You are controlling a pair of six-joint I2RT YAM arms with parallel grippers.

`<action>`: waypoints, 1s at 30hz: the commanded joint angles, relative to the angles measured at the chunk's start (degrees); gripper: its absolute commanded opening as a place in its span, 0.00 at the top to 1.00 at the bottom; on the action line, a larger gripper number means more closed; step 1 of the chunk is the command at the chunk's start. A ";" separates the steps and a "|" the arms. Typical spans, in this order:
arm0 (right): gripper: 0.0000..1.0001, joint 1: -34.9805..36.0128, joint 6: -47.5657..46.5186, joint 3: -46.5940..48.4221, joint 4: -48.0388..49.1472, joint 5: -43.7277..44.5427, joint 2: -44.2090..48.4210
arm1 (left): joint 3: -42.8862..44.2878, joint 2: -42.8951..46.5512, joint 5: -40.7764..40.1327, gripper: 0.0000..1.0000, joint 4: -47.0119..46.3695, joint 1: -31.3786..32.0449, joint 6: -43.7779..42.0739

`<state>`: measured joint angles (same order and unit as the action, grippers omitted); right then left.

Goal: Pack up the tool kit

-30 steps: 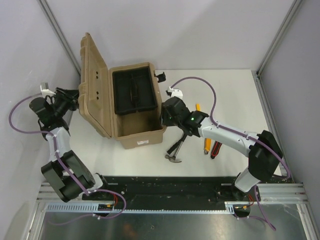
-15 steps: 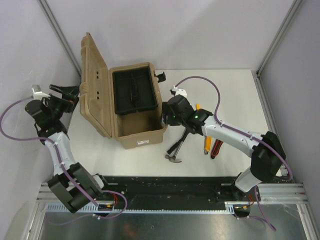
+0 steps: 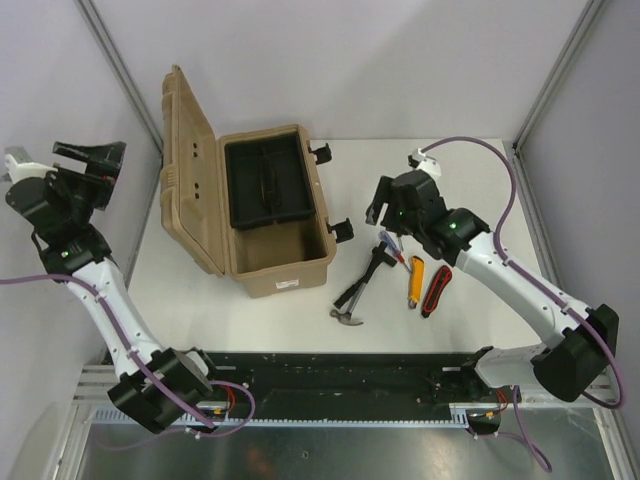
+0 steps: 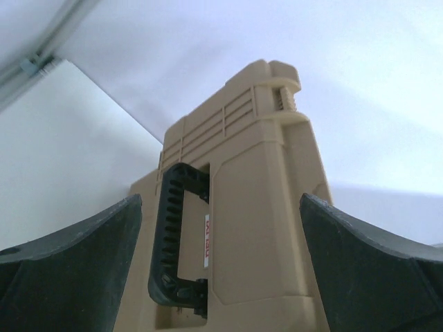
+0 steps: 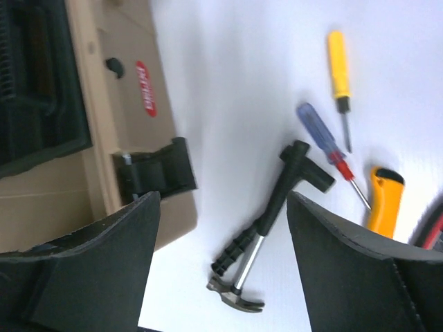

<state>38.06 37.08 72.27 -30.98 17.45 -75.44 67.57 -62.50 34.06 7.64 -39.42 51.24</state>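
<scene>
Nearest the arm bases, a hammer (image 3: 352, 295) is seen lying on the white bench (image 3: 470, 180), its head toward 6 o'clock. At 3 o'clock from it, a yellow knife (image 3: 414, 283) and a red-black handled tool (image 3: 435, 290) lie side by side. Just beyond, a blue screwdriver (image 3: 390, 243) is seen beside the hammer's grip, and a yellow screwdriver (image 5: 337, 59) near it.

The tan toolbox (image 3: 285, 275) is set at 9 o'clock from these tools, its lid (image 3: 190, 180) stood open toward 9 o'clock and its black inner tray (image 3: 265, 185) seated in the far half.

The right tool (image 3: 388, 208) is held above the screwdrivers, jaws spread, nothing gripped. The left tool (image 3: 90, 158) is raised off the bench at 9 o'clock from the lid, fully spread and empty, and faces the lid's black handle (image 4: 176, 242).
</scene>
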 commanded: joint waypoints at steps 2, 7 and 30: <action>0.27 -0.12 7.02 -2.33 -10.79 5.54 -1.00 | 9.29 2.07 -5.08 0.01 10.04 -0.60 -7.63; 0.35 1.70 9.31 -9.12 -8.09 1.75 -1.84 | 15.94 2.91 -1.06 0.01 11.36 3.02 -13.26; 0.44 0.35 11.34 -13.30 10.54 -4.89 -20.24 | 21.53 4.08 5.49 0.01 11.67 14.70 -17.37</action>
<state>39.40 47.27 58.83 -24.10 12.32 -93.21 87.88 -58.50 39.20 19.73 -25.36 34.92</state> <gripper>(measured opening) 0.575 0.994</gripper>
